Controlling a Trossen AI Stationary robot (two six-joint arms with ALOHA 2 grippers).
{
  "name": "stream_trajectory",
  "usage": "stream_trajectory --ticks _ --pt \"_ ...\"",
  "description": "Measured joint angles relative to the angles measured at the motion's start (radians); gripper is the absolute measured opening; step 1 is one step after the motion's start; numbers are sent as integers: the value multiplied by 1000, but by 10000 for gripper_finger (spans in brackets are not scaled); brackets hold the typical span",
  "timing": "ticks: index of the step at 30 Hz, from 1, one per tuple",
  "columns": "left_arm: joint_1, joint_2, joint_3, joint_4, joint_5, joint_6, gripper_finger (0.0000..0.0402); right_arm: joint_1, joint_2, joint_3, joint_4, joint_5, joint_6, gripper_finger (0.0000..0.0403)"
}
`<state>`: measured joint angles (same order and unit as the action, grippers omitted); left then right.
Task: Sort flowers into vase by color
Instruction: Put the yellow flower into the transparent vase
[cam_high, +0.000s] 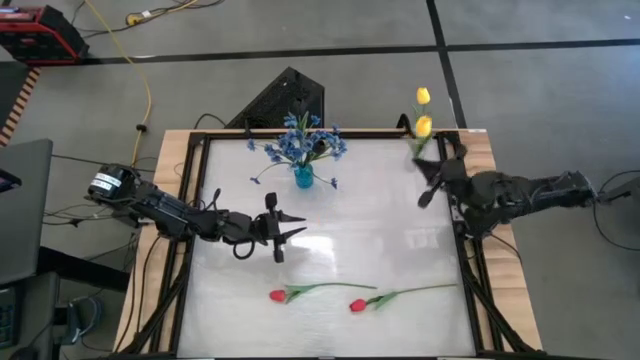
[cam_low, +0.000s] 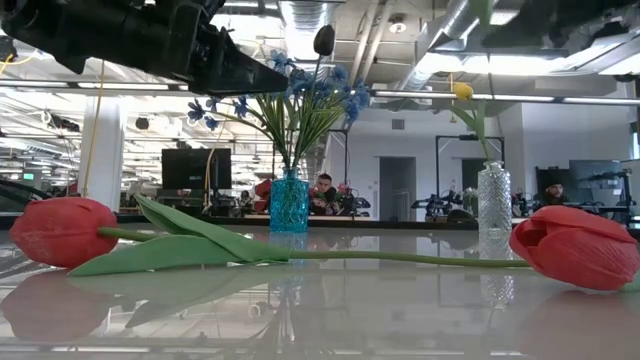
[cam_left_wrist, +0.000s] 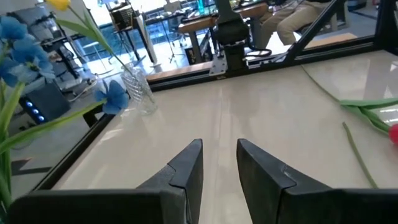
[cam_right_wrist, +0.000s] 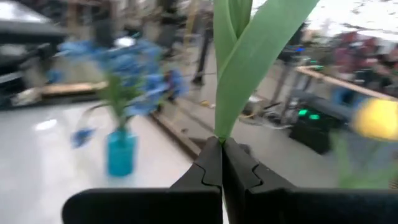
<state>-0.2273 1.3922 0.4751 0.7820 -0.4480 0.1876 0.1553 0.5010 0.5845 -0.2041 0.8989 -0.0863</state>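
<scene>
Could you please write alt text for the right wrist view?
The right gripper is shut on a green tulip stem with leaves. Behind it, blue flowers stand in a blue vase on the table, and a blurred yellow bloom shows at one edge.

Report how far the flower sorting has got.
Done: blue sprays stand in the blue vase; one yellow tulip is in the clear vase. In hand: right pincer shut on a tulip's stem. Left: two red tulips lie on the table; left pincer empty.
</scene>
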Motion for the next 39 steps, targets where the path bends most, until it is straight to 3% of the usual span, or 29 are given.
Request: stream_trajectory --ticks 4,10,16,24,30,39 --pt "0 0 0 -16 1 -5 87 -116 -109 -49 35 -22 -49 20" --pt "0 0 0 -15 1 -5 87 -280 -212 -146 144 -147 -82 20" --pt "7 0 0 -14 24 -9 87 -452 -235 -247 317 -286 -106 20" --pt "7 0 0 -14 25 -12 87 -653 -234 -264 322 -473 -33 20" --pt "7 0 0 -14 25 -9 87 -744 -233 -264 321 -554 -8 20" --pt "7 0 0 -14 25 -9 87 -795 -207 -295 349 -593 45 20"
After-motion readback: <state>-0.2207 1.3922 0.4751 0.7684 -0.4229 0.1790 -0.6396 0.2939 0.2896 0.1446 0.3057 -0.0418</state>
